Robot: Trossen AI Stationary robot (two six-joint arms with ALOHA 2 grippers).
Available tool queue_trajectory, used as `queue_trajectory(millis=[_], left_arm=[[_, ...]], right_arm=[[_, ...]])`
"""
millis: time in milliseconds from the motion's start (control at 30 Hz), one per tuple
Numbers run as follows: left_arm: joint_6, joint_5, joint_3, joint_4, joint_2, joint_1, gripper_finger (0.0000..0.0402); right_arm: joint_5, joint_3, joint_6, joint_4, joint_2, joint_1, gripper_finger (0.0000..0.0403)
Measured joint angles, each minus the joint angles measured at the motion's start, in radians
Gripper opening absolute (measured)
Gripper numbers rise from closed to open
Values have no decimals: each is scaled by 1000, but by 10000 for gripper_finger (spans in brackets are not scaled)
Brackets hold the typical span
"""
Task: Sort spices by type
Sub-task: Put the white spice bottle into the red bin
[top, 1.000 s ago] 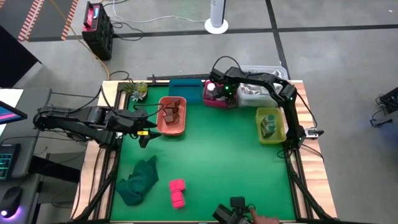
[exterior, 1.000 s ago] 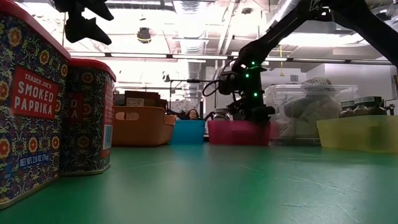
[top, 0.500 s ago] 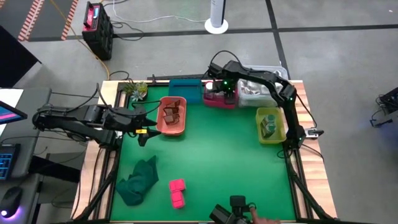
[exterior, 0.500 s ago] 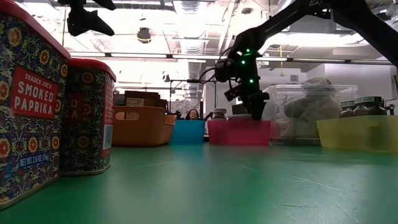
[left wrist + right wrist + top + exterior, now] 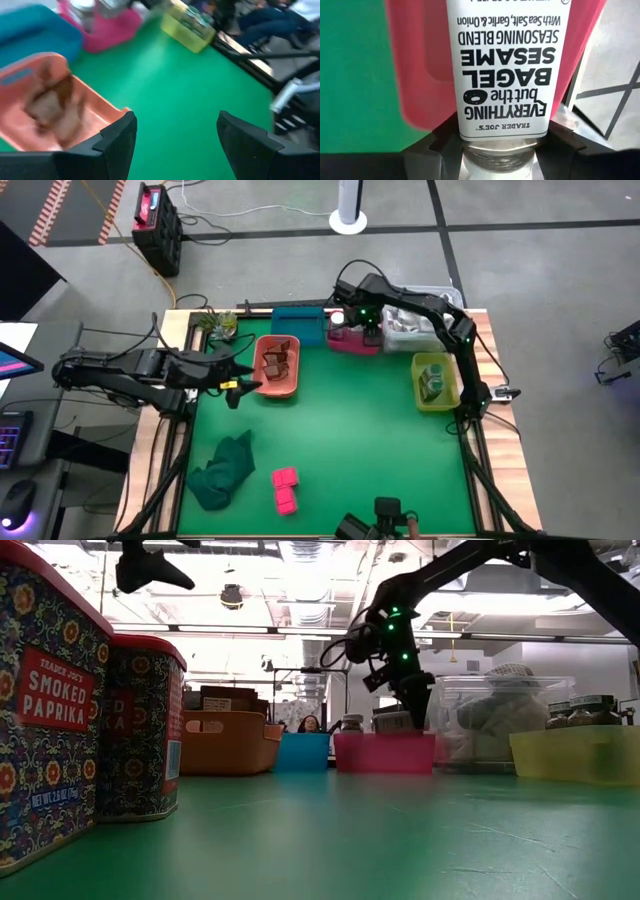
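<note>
Left hand [image 5: 236, 384] hangs with fingers apart and empty, beside the orange bin [image 5: 277, 367], which holds the reddish-brown pieces [image 5: 279, 360]. Two magenta paprika tins [image 5: 285, 489] remain unsorted on the green desk [image 5: 350, 430]. Right hand [image 5: 357, 323] is clamped on a seasoning jar [image 5: 502, 65] above the pink bin [image 5: 352, 339]. Greenish jars [image 5: 433, 380] sit in the yellow bin [image 5: 419, 396]. Judged over half complete.
</note>
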Motion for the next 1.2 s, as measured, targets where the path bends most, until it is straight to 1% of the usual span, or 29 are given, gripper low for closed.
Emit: queue_trajectory(millis=[200,267,333,500,567,667,733,833,900,1000,1100,1200], left_arm=[[85,-199,0,-2,20,0,263],[103,-221,0,1,31,7,263],[118,-216,0,1,44,21,263],[128,-136,0,28,72,69,263],[136,-97,0,58,73,83,263],[173,-38,0,109,80,114,263],[193,-7,0,110,84,138,263],[217,8,0,110,87,168,263],[234,8,0,110,88,182,263],[244,39,0,111,88,204,263],[222,118,0,110,87,232,263],[202,187,0,110,87,261,263]], right_arm=[[12,71,39,-24,0,7,223],[11,102,55,-54,0,8,223],[11,143,87,-85,0,11,223],[10,232,138,-149,-1,41,223],[-12,261,142,-153,-1,63,223],[-111,290,160,-142,-1,96,223],[-188,293,192,-105,-1,117,223],[-324,293,262,-52,-1,146,223],[-394,293,297,-25,-1,170,223],[-415,293,320,0,-1,210,223],[-429,293,340,1,-1,249,223],[-482,293,361,2,-1,279,223]])
